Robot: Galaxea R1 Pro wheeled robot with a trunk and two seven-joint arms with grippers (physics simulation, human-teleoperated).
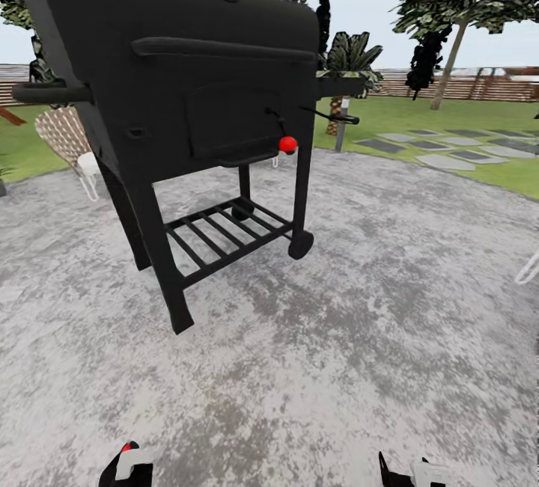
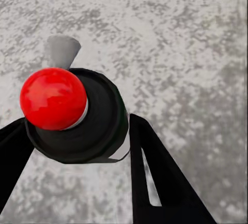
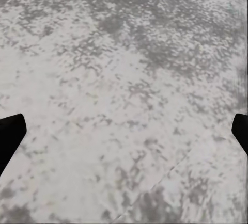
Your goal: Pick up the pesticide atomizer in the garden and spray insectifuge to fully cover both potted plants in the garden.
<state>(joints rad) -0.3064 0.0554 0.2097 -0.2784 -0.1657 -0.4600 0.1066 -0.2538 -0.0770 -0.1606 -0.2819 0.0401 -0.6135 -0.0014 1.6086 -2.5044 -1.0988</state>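
A black barbecue grill [image 1: 187, 98] stands on the garden's stone patio [image 1: 359, 337]. The left gripper [image 2: 77, 141] pinches a dark, red-capped bottle [image 2: 77, 115], seemingly the atomizer; the right gripper [image 3: 124, 136] hangs spread over bare stone.

Barbecue smoker [image 1: 202, 98]: black, red knob [image 1: 287, 144]. Patio [image 1: 359, 337]: mottled grey and white stone. Lawn [image 1: 449, 117]: green. Fence [image 1: 479, 87]: brown slats. Stepping stones [image 1: 449, 146]: grey. Chair [image 1: 64, 135]: tan woven lattice.

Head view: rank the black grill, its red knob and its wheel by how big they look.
1. black grill, by far the largest.
2. wheel, small.
3. red knob, a little smaller than the wheel; both are alike in distance, so this ranking holds.
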